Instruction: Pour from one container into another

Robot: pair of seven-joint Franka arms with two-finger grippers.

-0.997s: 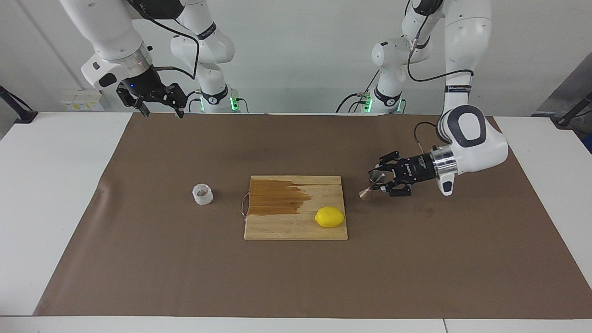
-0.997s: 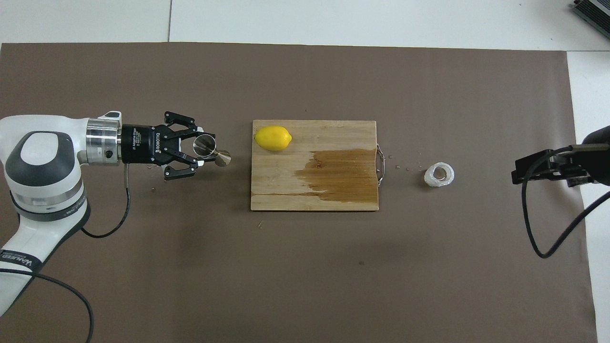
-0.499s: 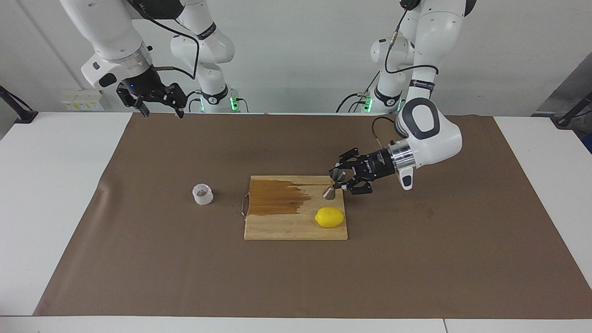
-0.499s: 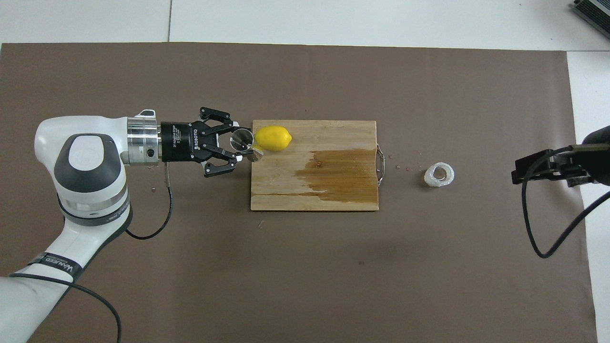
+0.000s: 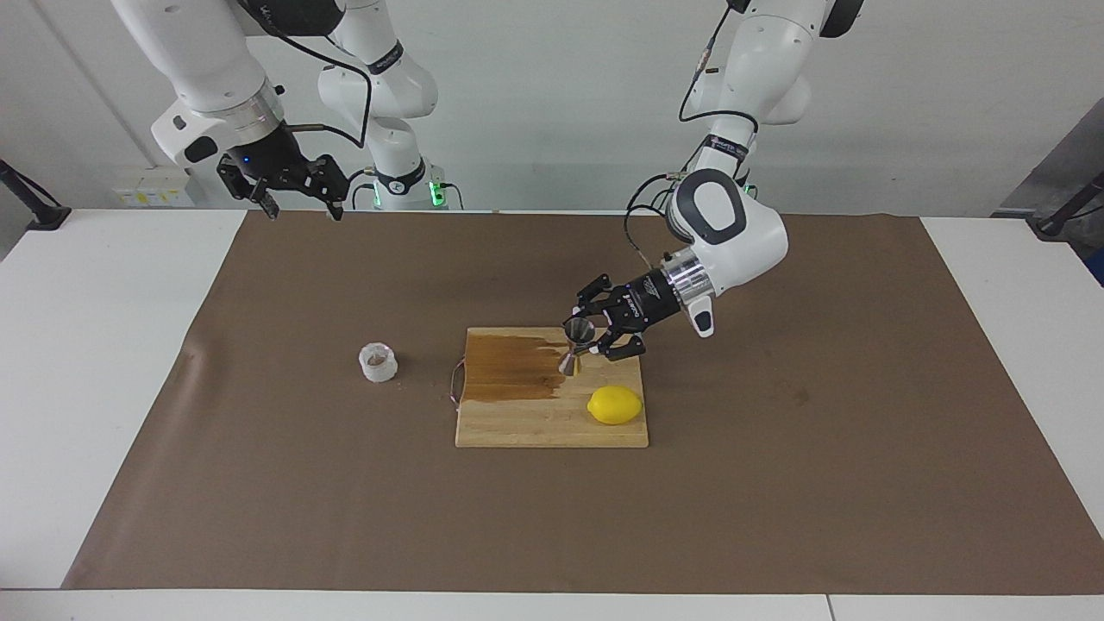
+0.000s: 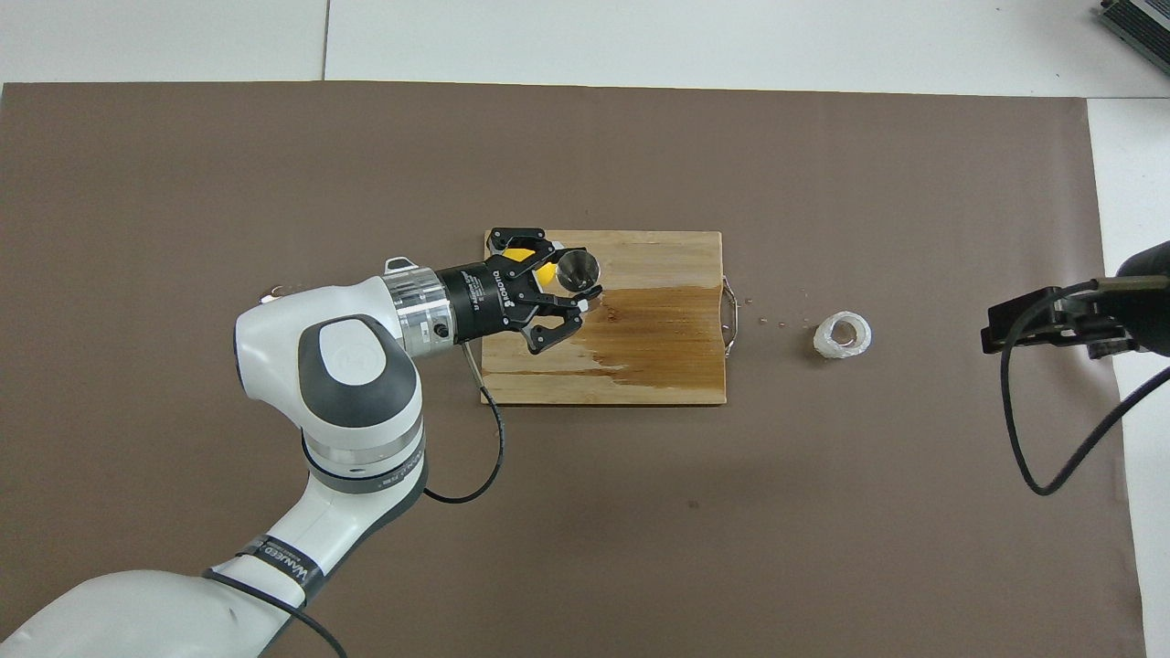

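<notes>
The steel jigger (image 5: 576, 342) is gripped at its waist by the left gripper (image 5: 588, 347) over the cutting board (image 5: 552, 427); the right gripper (image 5: 296, 207), spread wide and holding nothing, is parked toward ten o'clock.

robot lab: two white arms (image 5: 733, 233), brown paper-covered table (image 5: 862, 483), bare white wall.

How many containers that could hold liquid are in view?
2. The steel jigger is held in the left gripper over the cutting board; the white cup stands on the brown mat toward the right arm's end. None looks hidden.
</notes>
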